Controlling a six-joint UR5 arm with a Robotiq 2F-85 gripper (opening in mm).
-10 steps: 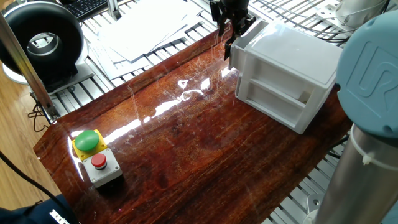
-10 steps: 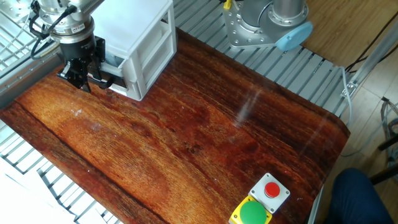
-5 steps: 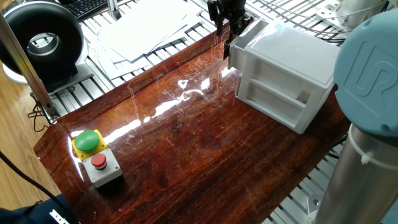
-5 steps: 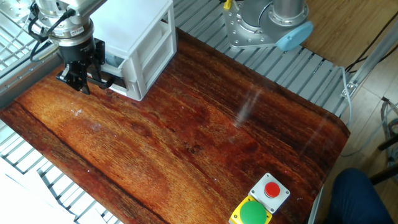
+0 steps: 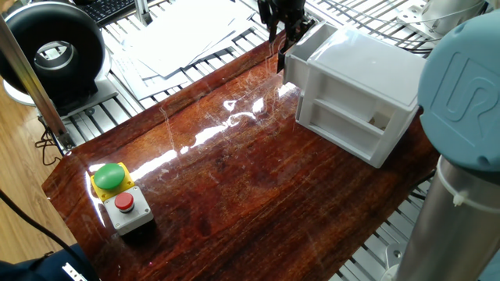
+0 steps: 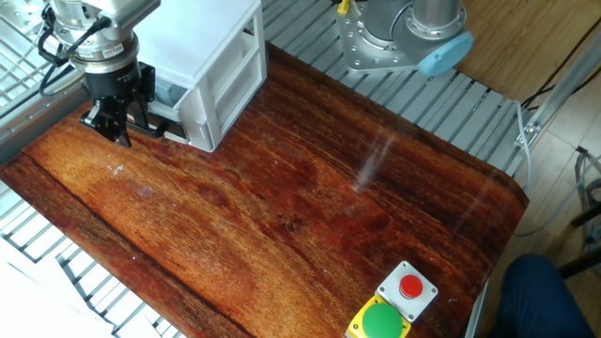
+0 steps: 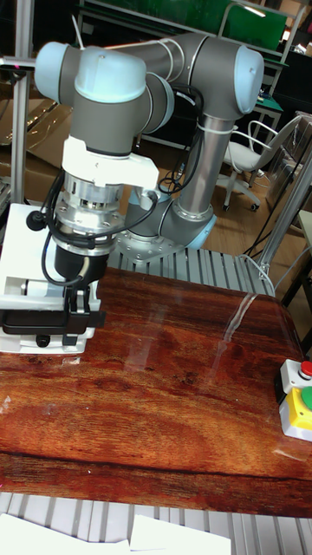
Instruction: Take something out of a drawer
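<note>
The white cabinet stands at the table's far corner. Its upper drawer sticks out a short way from the cabinet's end. My gripper is at the drawer's front edge, its black fingers closed across the front lip. In the one fixed view the gripper hangs just left of the drawer's front. The something inside the drawer cannot be made out; the gripper and the cabinet hide most of the tray.
A grey box with a green and a red button sits at the opposite table corner. Loose papers and a black round device lie beyond the table edge. The arm's base stands behind the table.
My gripper has moved away from the cabinet, and the upper drawer has slid out with it by a small amount.
</note>
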